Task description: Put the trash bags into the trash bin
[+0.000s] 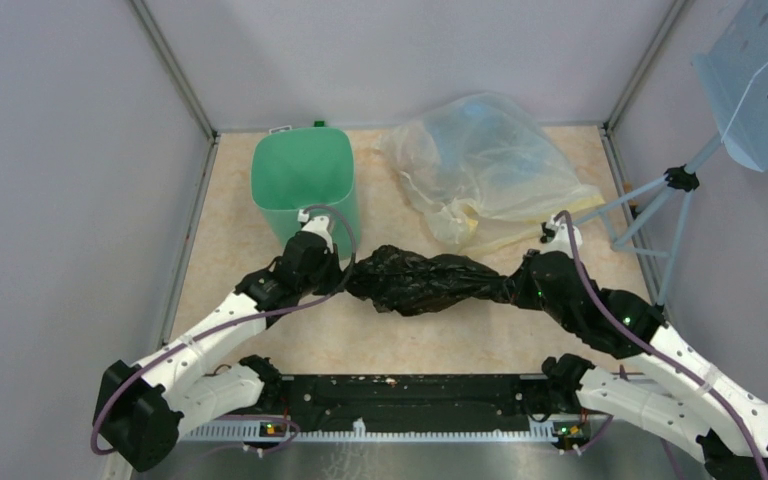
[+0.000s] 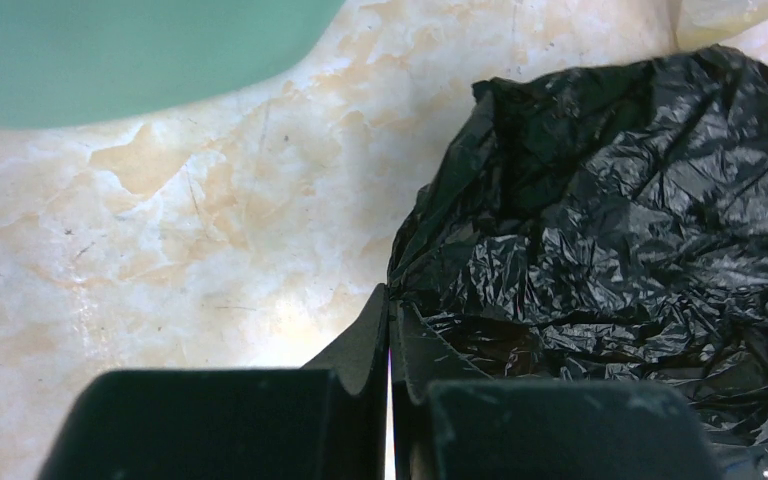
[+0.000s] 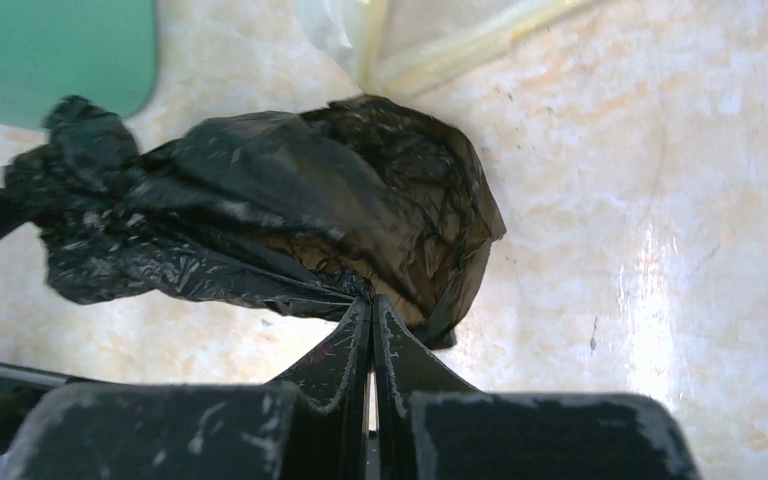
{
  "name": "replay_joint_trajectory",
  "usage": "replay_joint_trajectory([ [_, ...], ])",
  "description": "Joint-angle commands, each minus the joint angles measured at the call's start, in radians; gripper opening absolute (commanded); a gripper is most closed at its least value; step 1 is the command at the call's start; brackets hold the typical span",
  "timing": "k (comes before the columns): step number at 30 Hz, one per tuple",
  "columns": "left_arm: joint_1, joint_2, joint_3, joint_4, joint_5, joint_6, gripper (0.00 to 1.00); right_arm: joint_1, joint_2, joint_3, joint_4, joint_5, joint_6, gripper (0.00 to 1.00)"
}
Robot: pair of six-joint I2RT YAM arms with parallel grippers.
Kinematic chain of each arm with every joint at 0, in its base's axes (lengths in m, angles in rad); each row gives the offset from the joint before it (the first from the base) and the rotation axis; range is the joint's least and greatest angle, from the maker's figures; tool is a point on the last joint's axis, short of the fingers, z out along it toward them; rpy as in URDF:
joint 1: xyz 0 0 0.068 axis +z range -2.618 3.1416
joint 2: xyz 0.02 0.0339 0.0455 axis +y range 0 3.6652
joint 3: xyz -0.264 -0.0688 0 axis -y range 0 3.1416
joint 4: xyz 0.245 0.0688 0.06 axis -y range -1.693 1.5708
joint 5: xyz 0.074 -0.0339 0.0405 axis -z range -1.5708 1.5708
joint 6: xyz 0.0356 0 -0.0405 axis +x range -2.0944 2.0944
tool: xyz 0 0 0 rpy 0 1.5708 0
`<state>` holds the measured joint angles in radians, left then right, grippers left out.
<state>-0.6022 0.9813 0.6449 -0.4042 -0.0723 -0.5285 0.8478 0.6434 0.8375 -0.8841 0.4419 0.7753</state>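
Two arms engaged, one at each end of the load.

Far left: the green bin (image 1: 305,178) stands upright at the back left of the table (image 1: 230,300), mouth open to the overhead camera. I see nothing inside it from that view.

Left gripper (image 1: 344,272): just in front of the bin's near right corner. Jaws are clenched, fingertips pressed together. On the left wrist camera the crinkled edge of the black trash bag (image 1: 425,281) meets those tips, so I log this end as grasped by a thin fold of film.

Centre: the bag is bunched into a long, glossy, twisted roll running across the table between the two grippers. It sits in front of the bin and outside it. I cannot tell whether the roll rests on the table or hangs just off it.

Right gripper (image 1: 513,286): jaws clenched on the bag's right end. The right wrist camera shows the film gathered into pleats that run straight into the pinched fingertips.

Back right: a clear plastic bag (image 1: 480,165), yellowish, lies slumped behind the black roll, close to it.

Far right: a blue perforated panel (image 1: 765,75) on a stand, beyond the table edge.
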Motion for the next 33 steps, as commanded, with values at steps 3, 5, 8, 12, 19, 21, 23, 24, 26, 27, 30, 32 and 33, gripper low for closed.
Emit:
replay_joint_trajectory([
  [3,0.002,-0.030,0.067,-0.051,0.147,0.022,0.00,-0.004,0.069,0.181,0.046,-0.150,-0.132,0.00],
  [5,0.002,-0.040,0.093,-0.072,0.175,0.021,0.00,-0.004,0.120,0.262,-0.001,-0.159,-0.139,0.00],
  [8,0.002,-0.046,0.135,-0.106,0.207,0.028,0.00,-0.004,0.185,0.394,-0.040,-0.210,-0.162,0.00],
  [12,0.001,-0.026,0.180,-0.118,0.262,0.061,0.00,-0.005,0.250,0.521,-0.047,-0.304,-0.184,0.00],
  [19,-0.047,0.136,0.261,-0.068,0.358,0.122,0.15,-0.004,0.303,0.596,0.011,-0.331,-0.181,0.00],
  [21,-0.102,0.171,0.301,-0.086,0.281,0.147,0.46,-0.004,0.307,0.585,0.036,-0.337,-0.162,0.00],
  [23,-0.192,0.167,0.336,-0.116,0.143,0.149,0.73,-0.004,0.313,0.575,0.048,-0.337,-0.138,0.00],
  [24,-0.222,0.144,0.342,-0.121,0.090,0.144,0.77,-0.005,0.316,0.571,0.051,-0.339,-0.124,0.00],
  [26,-0.245,0.109,0.337,-0.120,0.015,0.137,0.81,-0.005,0.320,0.558,0.060,-0.343,-0.097,0.00],
  [27,-0.252,0.080,0.331,-0.120,-0.001,0.135,0.82,-0.004,0.318,0.549,0.069,-0.346,-0.085,0.00],
  [30,-0.284,-0.001,0.311,-0.117,-0.045,0.130,0.83,-0.005,0.310,0.513,0.099,-0.340,-0.053,0.00],
  [32,-0.314,-0.061,0.279,-0.082,-0.033,0.131,0.82,-0.004,0.308,0.499,0.120,-0.333,-0.025,0.00],
  [33,-0.325,-0.093,0.260,-0.054,-0.007,0.132,0.81,-0.006,0.308,0.492,0.137,-0.337,-0.015,0.00],
])
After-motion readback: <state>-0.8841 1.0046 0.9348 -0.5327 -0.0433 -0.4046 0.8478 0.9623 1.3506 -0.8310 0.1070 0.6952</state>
